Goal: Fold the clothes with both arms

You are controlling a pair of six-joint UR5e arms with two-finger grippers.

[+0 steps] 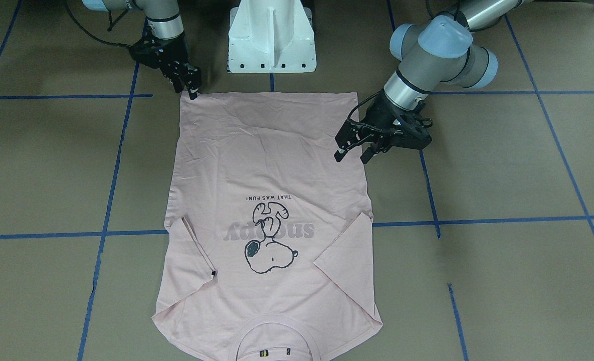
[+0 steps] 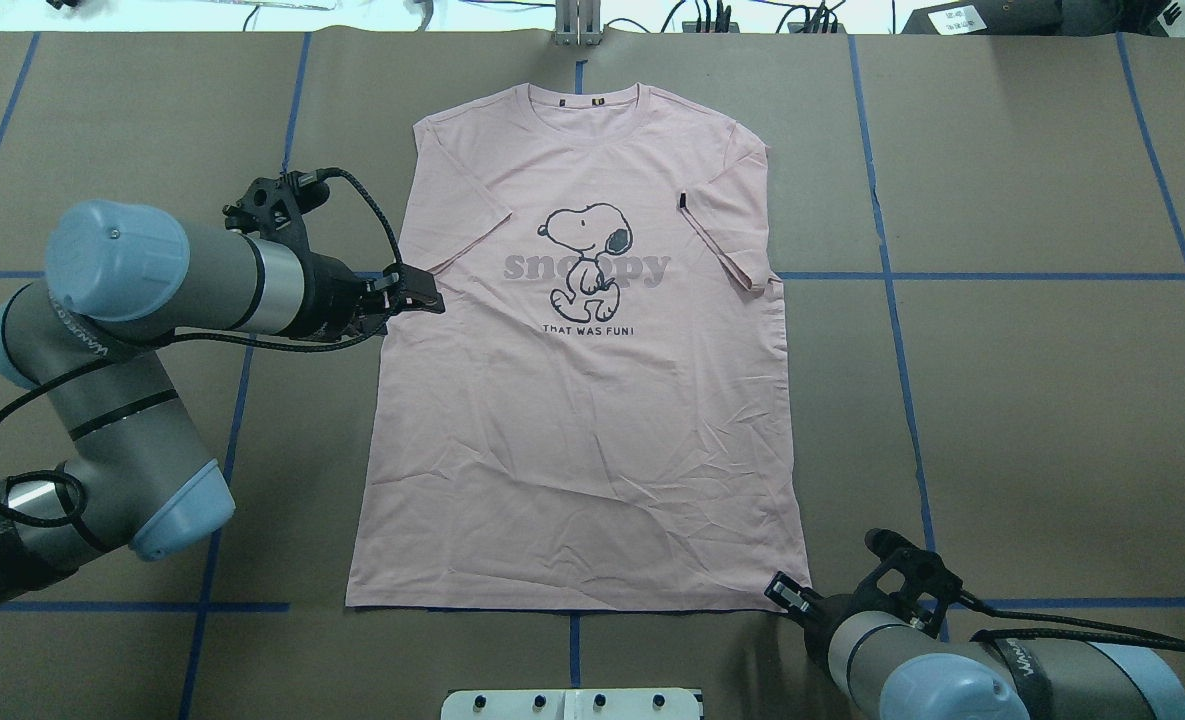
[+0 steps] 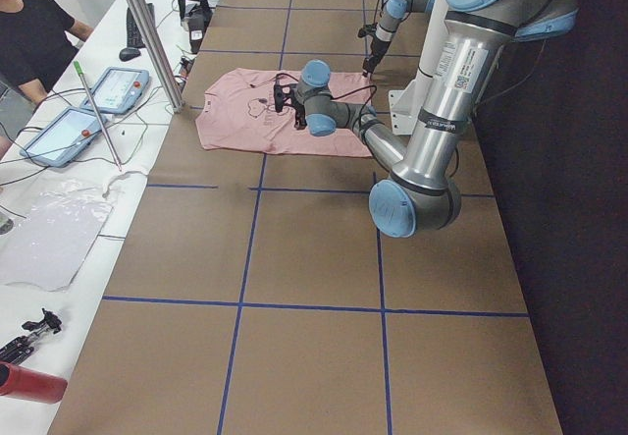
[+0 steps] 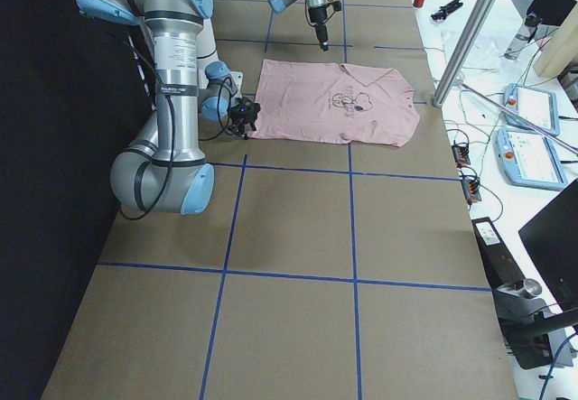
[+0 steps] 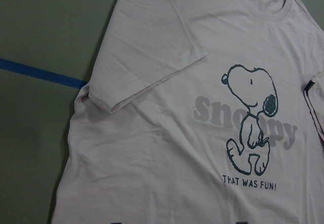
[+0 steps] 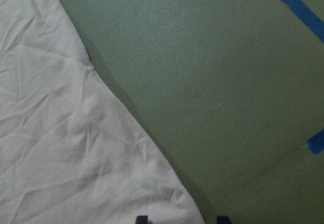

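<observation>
On brown paper-covered desk [image 2: 1002, 400], flat, print up: pale pink cotton T-shirt [image 2: 572, 450]. Left black two-finger tool [image 1: 351, 152] spread apart at side edge near sleeve. Right black tool [image 1: 192, 89] spread apart astride hem corner. Advice: pinch both fabric layers, lift evenly, keep hem taut.

Counts: 1 T-shirt [image 2: 572, 420] on 1 counter [image 2: 1032, 400]. The shirt has 2 sleeves [image 2: 452, 200] [image 2: 742, 220], 1 dog print [image 2: 587, 255] and 1 black sleeve tag [image 2: 683, 201]. 2 arms: left arm [image 2: 152, 270] and right arm [image 2: 952, 670]. 1 hand each, so 2 total: left hand [image 1: 351, 158] and right hand [image 1: 192, 93], 2 fingers apiece. 1 white pedestal [image 1: 271, 40] between the arms. On the bench along the far side: 2 pendants [image 3: 120, 89] [image 3: 61, 135], 1 red cylinder [image 3: 29, 384], 1 metal pole [image 3: 147, 32], 1 person [image 3: 29, 32].
</observation>
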